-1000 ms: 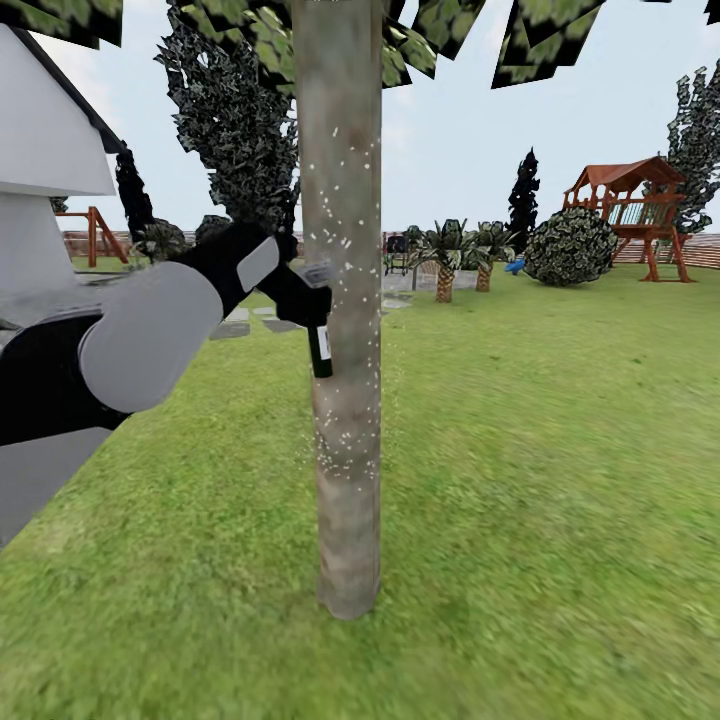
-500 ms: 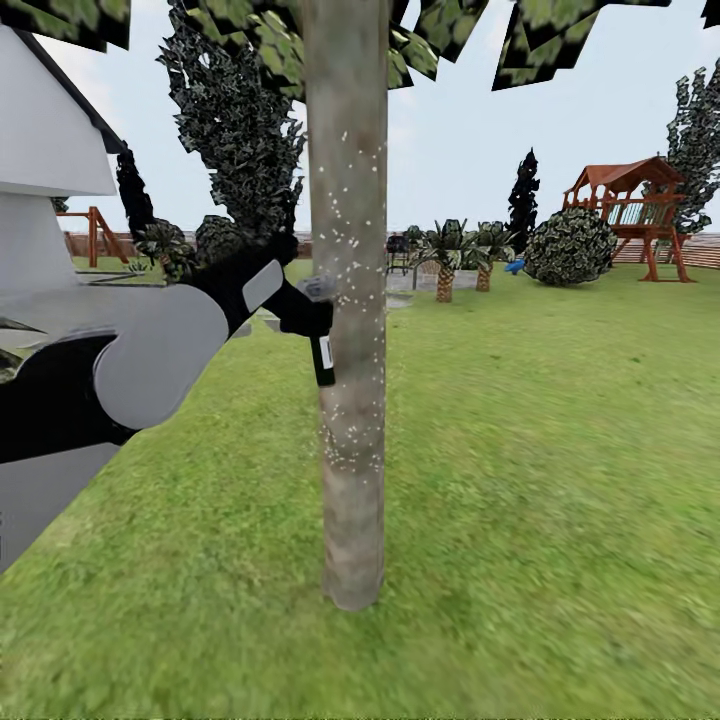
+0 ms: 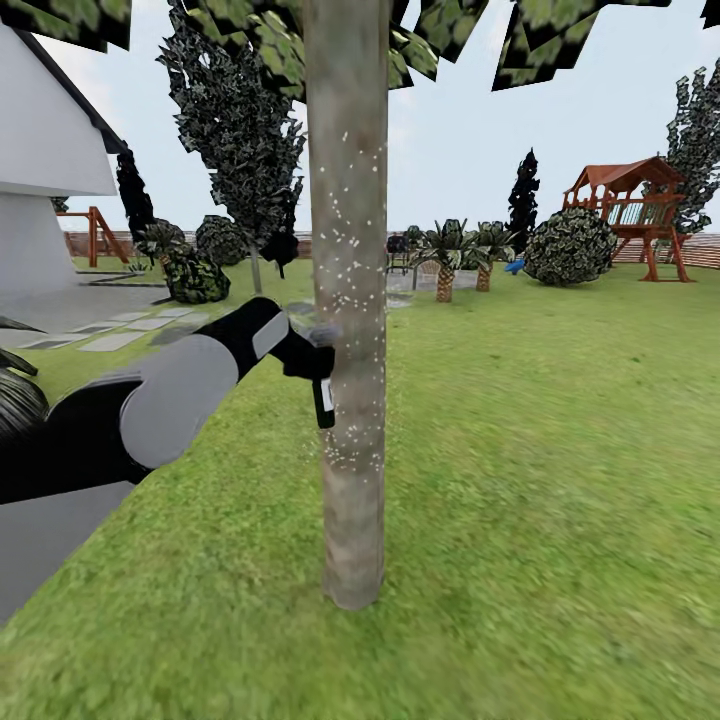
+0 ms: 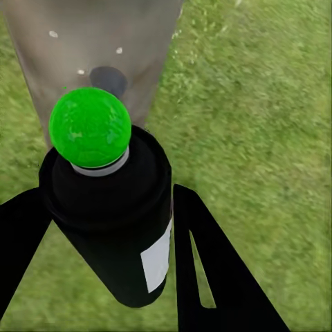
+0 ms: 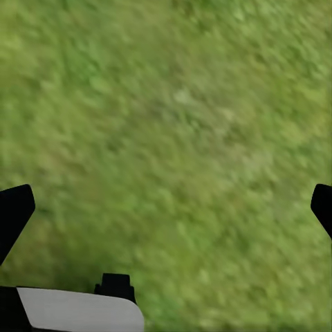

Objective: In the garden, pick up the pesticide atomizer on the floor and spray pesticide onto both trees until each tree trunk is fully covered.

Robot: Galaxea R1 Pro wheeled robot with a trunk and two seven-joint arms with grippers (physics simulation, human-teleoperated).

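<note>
Head view: left pincer [image 3: 312, 372] grips the atomizer [image 3: 324, 402] against the speckled trunk [image 3: 349, 300]. Right pincer [image 5: 166, 207] hangs wide apart over grass [image 5: 180, 124].

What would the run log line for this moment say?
phase: spraying | left gripper: shut on pesticide atomizer | target: tree trunk | pesticide: specks mid-trunk, base bare | right gripper: open over lawn

Blurred green lawn [image 5: 173, 131] is spreading across nearly the whole frame, mottled with lighter and darker patches. The right hand [image 5: 166, 207] is showing two black fingertips [image 5: 14, 211] poking in at the lower left and right edges, set far apart with grass between them. A grey-white panel with a small black block is sitting along the bottom left.
</note>
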